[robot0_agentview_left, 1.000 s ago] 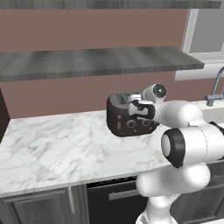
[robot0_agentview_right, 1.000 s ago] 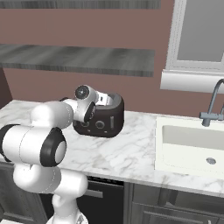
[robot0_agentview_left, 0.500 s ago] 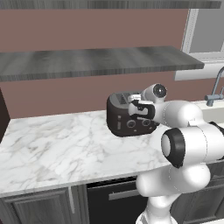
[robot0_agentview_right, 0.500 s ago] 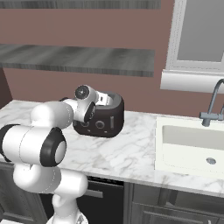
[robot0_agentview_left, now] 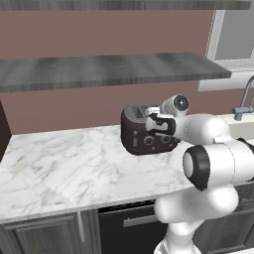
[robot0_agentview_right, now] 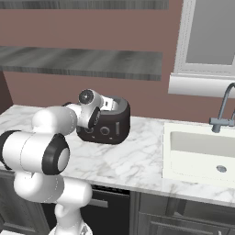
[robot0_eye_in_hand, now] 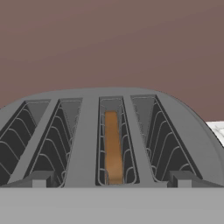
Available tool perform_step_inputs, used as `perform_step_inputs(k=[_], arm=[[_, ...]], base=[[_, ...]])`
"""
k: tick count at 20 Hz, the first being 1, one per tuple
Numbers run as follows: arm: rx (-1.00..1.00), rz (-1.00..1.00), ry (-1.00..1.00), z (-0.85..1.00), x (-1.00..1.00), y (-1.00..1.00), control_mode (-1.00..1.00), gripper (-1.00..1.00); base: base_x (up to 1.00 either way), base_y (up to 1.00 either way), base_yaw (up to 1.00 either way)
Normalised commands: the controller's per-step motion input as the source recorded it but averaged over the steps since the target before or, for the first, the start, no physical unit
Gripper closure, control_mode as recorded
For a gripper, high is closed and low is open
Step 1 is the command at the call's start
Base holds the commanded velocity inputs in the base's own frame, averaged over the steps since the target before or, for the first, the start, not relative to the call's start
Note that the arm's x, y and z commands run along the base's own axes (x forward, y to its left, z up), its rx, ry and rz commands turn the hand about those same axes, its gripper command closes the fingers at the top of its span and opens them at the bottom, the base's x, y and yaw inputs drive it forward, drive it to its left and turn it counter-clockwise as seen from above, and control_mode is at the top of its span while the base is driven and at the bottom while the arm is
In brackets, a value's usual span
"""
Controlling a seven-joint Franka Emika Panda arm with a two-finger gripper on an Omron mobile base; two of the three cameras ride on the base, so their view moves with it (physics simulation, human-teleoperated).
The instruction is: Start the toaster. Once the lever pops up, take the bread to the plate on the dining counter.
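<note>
Brown bread sits in the toaster at frame centre; jaws apart, best lowered straight astride it.

— How many toasters on the counter?
— One toaster, with four slots and two knobs on its long face.
— Bread?
— One slice of bread, standing in the third slot.
— Anything else to count?
— One sink, one faucet, two shelves, one window.

Mauve wall, grey shelves, marble counter, sink, window
</note>
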Motion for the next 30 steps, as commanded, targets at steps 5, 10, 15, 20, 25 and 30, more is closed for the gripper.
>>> perform_step_inputs(k=[5,10,15,20,25,30], arm=[[0.00,0.00,0.00,0.00,0.00,0.00,-1.00,-1.00],[0.00,0.00,0.00,0.00,0.00,0.00,-1.00,-1.00],[0.00,0.00,0.00,0.00,0.00,0.00,-1.00,-1.00],[0.00,0.00,0.00,0.00,0.00,0.00,-1.00,-1.00],[0.00,0.00,0.00,0.00,0.00,0.00,-1.00,-1.00],[0.00,0.00,0.00,0.00,0.00,0.00,-1.00,-1.00]], base=[[0.00,0.00,0.00],[0.00,0.00,0.00],[0.00,0.00,0.00],[0.00,0.00,0.00],[0.00,0.00,0.00],[0.00,0.00,0.00]])
